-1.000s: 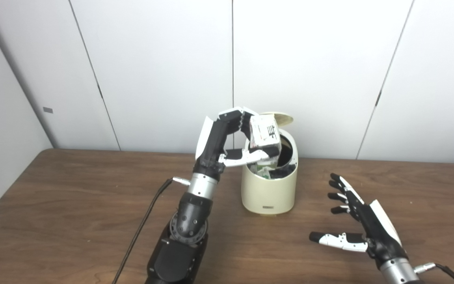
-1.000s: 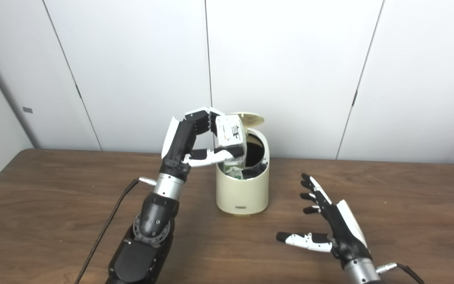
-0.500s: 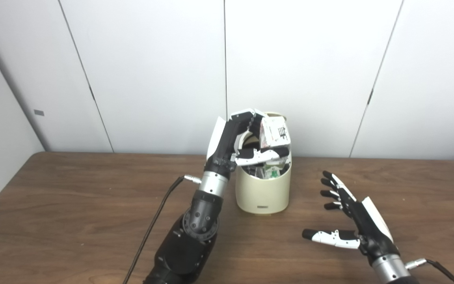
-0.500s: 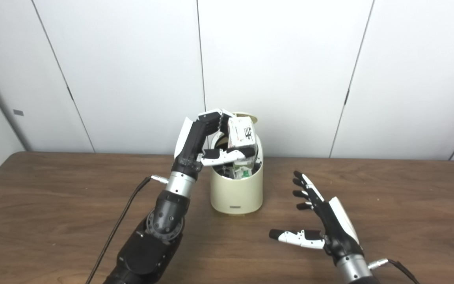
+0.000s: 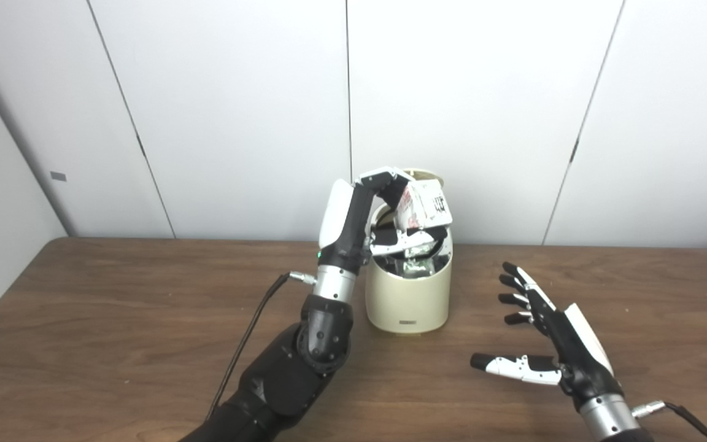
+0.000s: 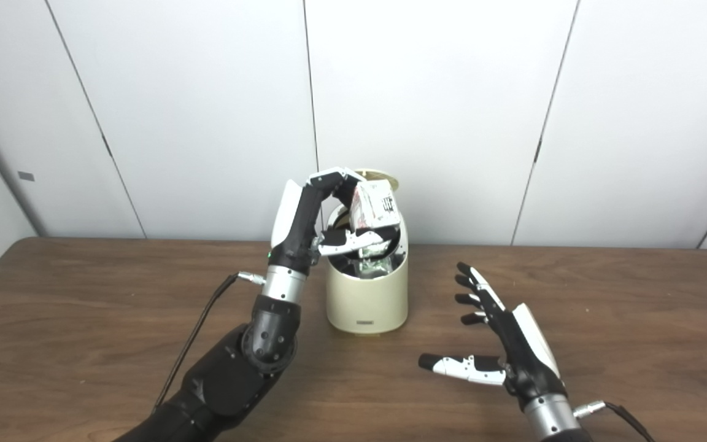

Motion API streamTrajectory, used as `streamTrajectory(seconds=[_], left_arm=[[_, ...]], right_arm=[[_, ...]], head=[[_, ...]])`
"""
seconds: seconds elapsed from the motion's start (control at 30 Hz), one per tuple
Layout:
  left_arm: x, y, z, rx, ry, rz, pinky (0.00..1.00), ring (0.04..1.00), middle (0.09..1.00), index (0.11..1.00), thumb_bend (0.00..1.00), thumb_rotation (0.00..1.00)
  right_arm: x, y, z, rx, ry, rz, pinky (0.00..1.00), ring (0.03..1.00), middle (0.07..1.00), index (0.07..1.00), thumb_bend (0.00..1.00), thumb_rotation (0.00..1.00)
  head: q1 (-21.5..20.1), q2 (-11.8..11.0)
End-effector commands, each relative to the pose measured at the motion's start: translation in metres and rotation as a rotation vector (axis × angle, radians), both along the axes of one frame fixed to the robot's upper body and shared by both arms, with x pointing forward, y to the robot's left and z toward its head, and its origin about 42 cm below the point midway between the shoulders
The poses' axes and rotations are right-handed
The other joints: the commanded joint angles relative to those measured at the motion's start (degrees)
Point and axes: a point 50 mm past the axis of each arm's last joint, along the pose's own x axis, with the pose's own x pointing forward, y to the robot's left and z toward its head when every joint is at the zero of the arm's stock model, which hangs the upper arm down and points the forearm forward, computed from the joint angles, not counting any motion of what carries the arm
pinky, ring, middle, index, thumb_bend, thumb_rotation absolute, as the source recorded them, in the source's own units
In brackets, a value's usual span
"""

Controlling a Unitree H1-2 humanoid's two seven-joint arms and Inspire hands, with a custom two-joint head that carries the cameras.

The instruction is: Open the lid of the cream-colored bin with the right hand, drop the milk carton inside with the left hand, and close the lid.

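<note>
A plain lab or test room: a bare wooden table (image 5: 83,319) stands against blank white wall panels (image 5: 237,110) behind it.

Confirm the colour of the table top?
Dark brown wood grain on the table, clearest in the left eye view.

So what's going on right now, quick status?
Left hand shut on milk carton, over open bin. Right hand open, waiting beside it. Lid up; other trash already inside.

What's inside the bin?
The cream-colored bin already holds some crumpled packaging with green print. The left hand and its milk carton cover much of the opening, so the rest is hidden.
</note>
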Motion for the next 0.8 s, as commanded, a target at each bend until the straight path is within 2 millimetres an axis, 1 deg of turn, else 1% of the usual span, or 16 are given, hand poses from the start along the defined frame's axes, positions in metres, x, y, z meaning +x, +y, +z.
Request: streamTrajectory(seconds=[0.0,0.2,0.37,0.53,0.77], left_arm=[[0.008,-0.005,0.039,-0.032,-0.164,0.001,0.47,0.475,0.476,0.484,0.5,0.0],[0.01,-0.003,0.036,0.001,-0.261,0.059,0.47,0.478,0.474,0.485,0.5,0.0],[0.012,-0.001,0.033,0.031,-0.316,0.087,0.47,0.478,0.47,0.488,0.5,0.0],[0.011,0.0,0.022,0.039,-0.27,0.081,0.46,0.473,0.474,0.488,0.5,0.0],[0.011,0.006,0.003,0.068,-0.153,0.056,0.47,0.47,0.479,0.49,0.5,0.0]], right_arm=[[0.002,0.0,0.018,0.009,-0.092,0.003,0.7,0.826,0.905,0.932,0.79,0.31],[0.002,-0.002,0.017,0.009,-0.092,0.003,0.7,0.825,0.904,0.931,0.78,0.3],[0.002,-0.002,0.016,0.009,-0.092,0.009,0.69,0.827,0.908,0.932,0.79,0.33],[0.0,0.0,0.018,0.017,-0.079,0.002,0.69,0.826,0.906,0.932,0.79,0.32],[0.0,0.001,0.018,0.019,-0.081,0.006,0.7,0.832,0.909,0.934,0.78,0.31]], head=[[-0.02,0.08],[0.02,0.27],[0.04,0.37],[0.06,0.8],[0.0,1.08]])
